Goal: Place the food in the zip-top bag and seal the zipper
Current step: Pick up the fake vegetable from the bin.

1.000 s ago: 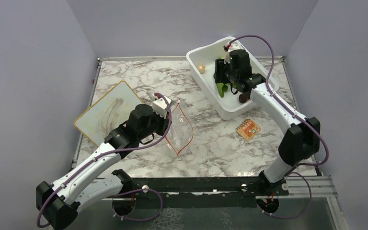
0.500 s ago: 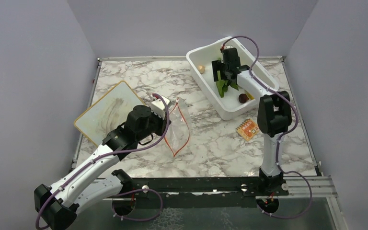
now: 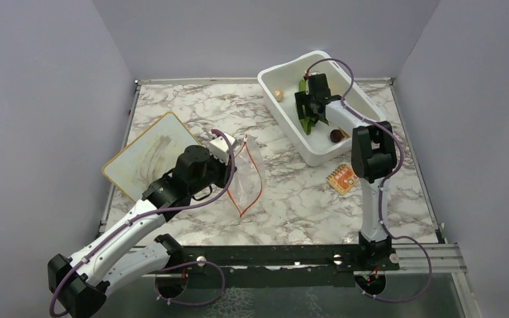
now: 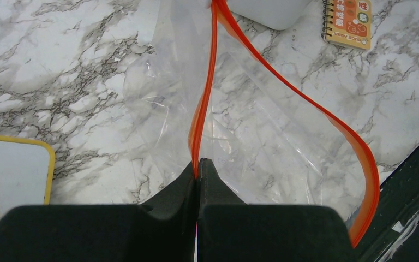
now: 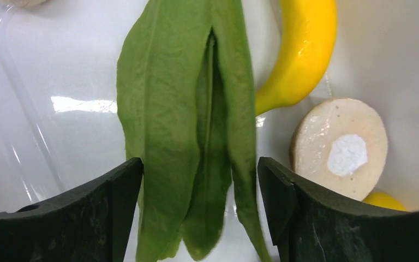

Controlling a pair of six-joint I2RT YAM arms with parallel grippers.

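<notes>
The zip-top bag (image 3: 248,179) (image 4: 262,131) hangs floppy over the marble table, its mouth gaping. My left gripper (image 3: 229,169) (image 4: 199,164) is shut on one side of the red-orange zipper (image 4: 305,103). All the food I can see is in the white tub (image 3: 265,76). The long green leafy vegetable (image 3: 307,122) (image 5: 191,125) lies next to a yellow banana (image 5: 300,54), a round beige piece (image 5: 341,147) and a bit of yellow fruit (image 5: 384,201). My right gripper (image 3: 310,114) (image 5: 199,174) hangs open in the tub, a finger on each side of the leaf.
A small orange patterned notebook (image 3: 342,177) (image 4: 350,22) lies right of the bag, in front of the tub. A yellow-rimmed board (image 3: 149,156) sits at the left. One small beige piece (image 3: 278,95) and a brown round one (image 3: 336,136) are also in the tub.
My right gripper opened wider and shifted back-left in the tub to straddle the leaf, its arm reaching down. The left gripper drew the bag slightly toward the near-left, then held still.
</notes>
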